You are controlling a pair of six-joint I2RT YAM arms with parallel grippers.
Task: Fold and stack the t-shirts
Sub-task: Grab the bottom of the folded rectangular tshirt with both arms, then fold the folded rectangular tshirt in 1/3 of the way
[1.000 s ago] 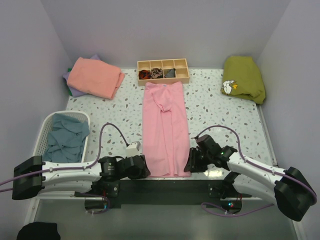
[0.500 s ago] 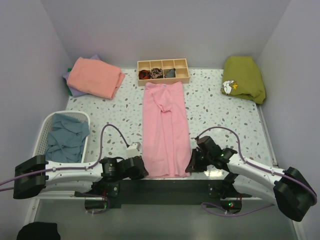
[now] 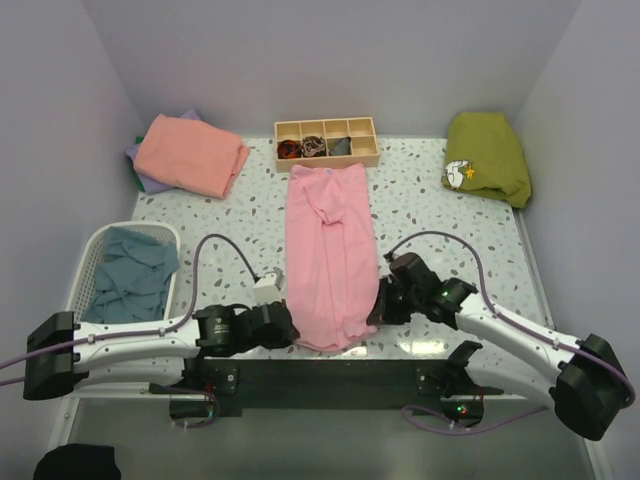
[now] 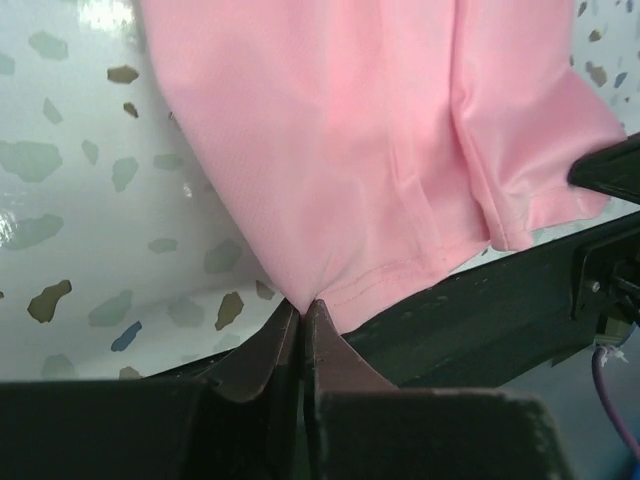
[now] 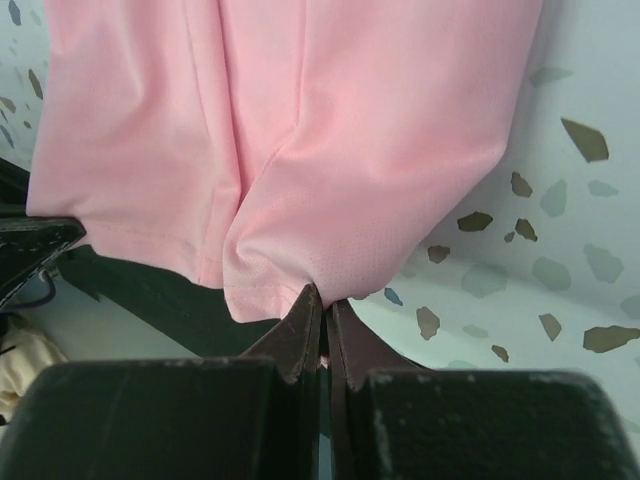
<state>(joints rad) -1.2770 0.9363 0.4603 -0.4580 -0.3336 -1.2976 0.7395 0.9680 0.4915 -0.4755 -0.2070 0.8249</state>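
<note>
A light pink t-shirt (image 3: 330,250), folded into a long strip, lies down the middle of the table from the wooden tray to the near edge. My left gripper (image 3: 285,328) is shut on its near left corner (image 4: 300,295). My right gripper (image 3: 375,308) is shut on its near right corner (image 5: 322,290). Both corners are lifted a little and the near hem is bunched. A salmon-coral t-shirt (image 3: 190,153) lies folded on a lavender one (image 3: 140,172) at the back left. Teal-blue shirts (image 3: 130,275) fill a white basket.
A compartmented wooden tray (image 3: 326,141) with small dark items stands at the back centre. An olive-green garment (image 3: 488,156) lies at the back right. The white basket (image 3: 92,255) stands at the left. A dark base rail (image 3: 330,375) runs along the near edge.
Both grippers have moved a little away from the near edge with the shirt's near corners, and the near hem has lifted and bunched up.
</note>
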